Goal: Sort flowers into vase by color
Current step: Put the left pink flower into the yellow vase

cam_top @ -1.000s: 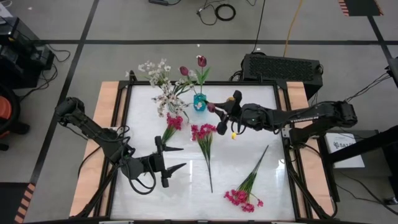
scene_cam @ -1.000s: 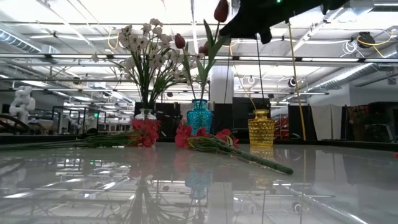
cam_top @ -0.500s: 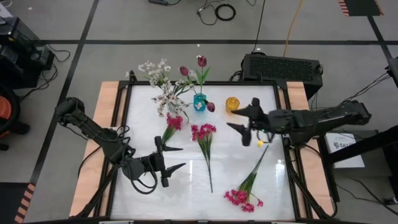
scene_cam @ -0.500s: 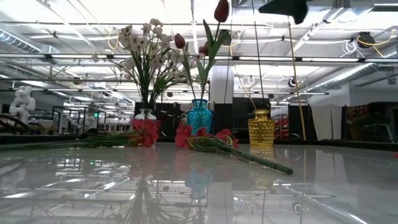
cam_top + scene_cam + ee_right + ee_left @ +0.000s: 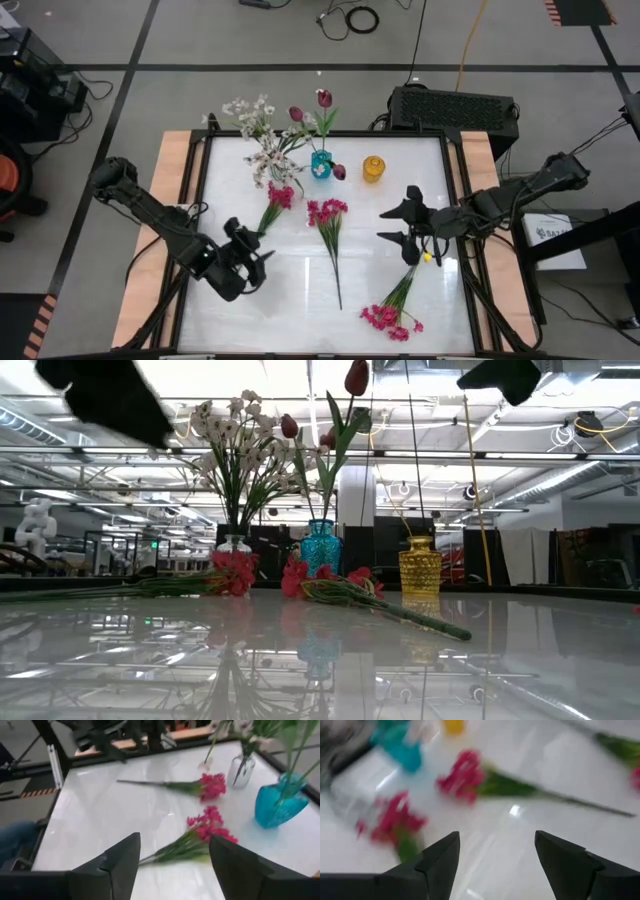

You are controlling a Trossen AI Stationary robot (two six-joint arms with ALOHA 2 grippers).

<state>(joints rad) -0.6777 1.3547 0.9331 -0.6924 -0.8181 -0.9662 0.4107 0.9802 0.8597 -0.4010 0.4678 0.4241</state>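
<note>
The white table (image 5: 300, 290) bears three vases (image 5: 321, 166) and three magenta sprigs (image 5: 328, 216).

My 2 arms are dark, nearly black, and so are the fingers of my left gripper (image 5: 495, 857) and my right gripper (image 5: 172, 860). The table (image 5: 300, 300) under me is glossy white with a pale wooden border. 3 magenta-pink sprigs (image 5: 326, 213) on green stems lie on it. The teal vase (image 5: 320, 166) carries dark maroon tulips (image 5: 324, 98) with green leaves. The clear vase (image 5: 240, 770) carries white and pale pink blossoms (image 5: 250, 108). The yellow vase (image 5: 373, 168) is amber, with a ribbed pattern in the low view.
</note>
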